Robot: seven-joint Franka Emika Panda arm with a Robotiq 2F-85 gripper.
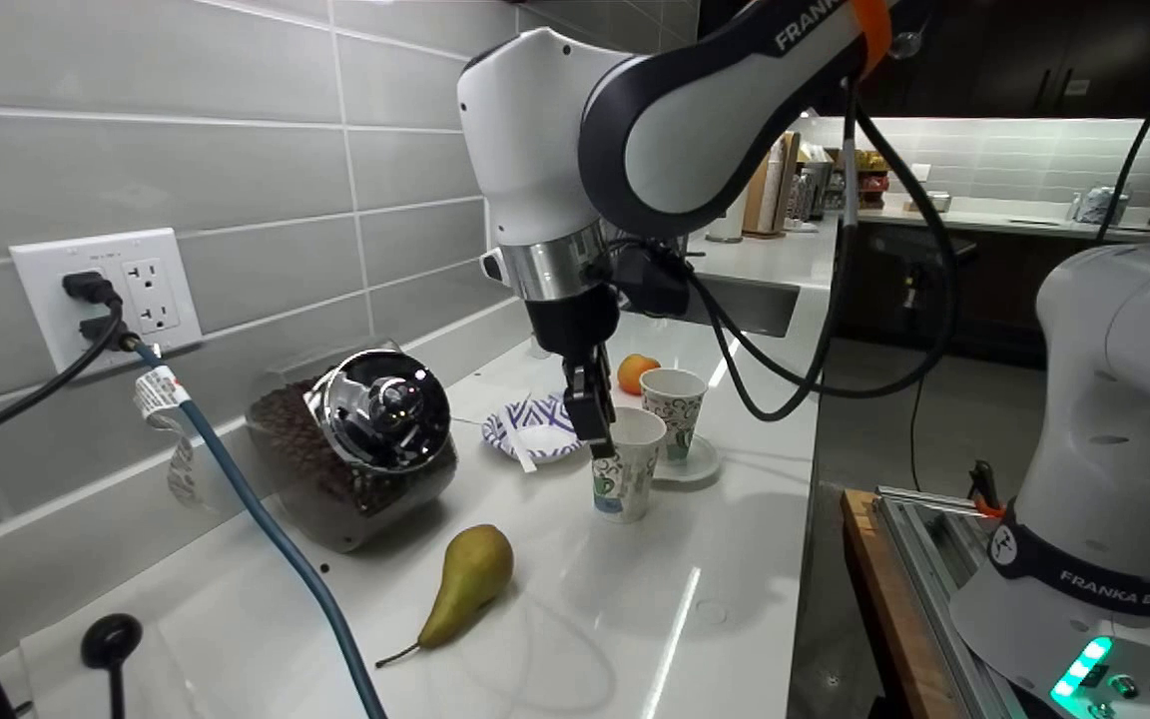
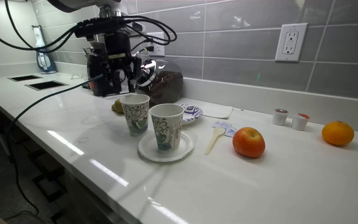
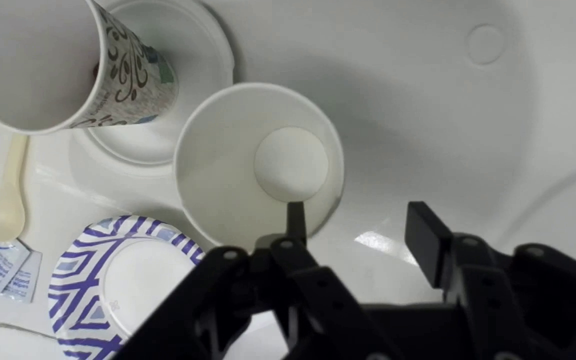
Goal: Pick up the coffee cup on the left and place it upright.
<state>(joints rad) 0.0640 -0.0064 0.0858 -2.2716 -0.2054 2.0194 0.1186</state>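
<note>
Coffee cup (image 3: 248, 160) sits centre of the wrist view, already upright, straight on the glossy white counter (image 3: 418, 40). Gripper (image 3: 358, 227) hangs by its rim, jaws spread, nothing pinched: one fingertip (image 3: 296, 220) overlaps the cup's mouth, the other lies outside to the right; can't tell if the first dips inside. Step is probably the end of the placing, though upright cup plus parted jaws would also fit lining up a rim grasp. Next: if grasping, get the rim between the jaws, squeeze lightly, thin wall likely gives; if placed, lift straight up, no snagging. Around it: second cup (image 3: 68, 65) on white saucer (image 3: 203, 55) upper left, patterned bowl (image 3: 78, 285) lower left. In an exterior view: pear (image 1: 467, 584) lower centre, bean jar (image 1: 350, 489) left of centre, grey tile wall (image 1: 186, 60) upper left, dark cabinets (image 1: 994, 70) upper right. In an exterior view: apple (image 2: 249, 142) right of centre, orange (image 2: 337, 133) far right, outlet (image 2: 291, 42) upper right.
</note>
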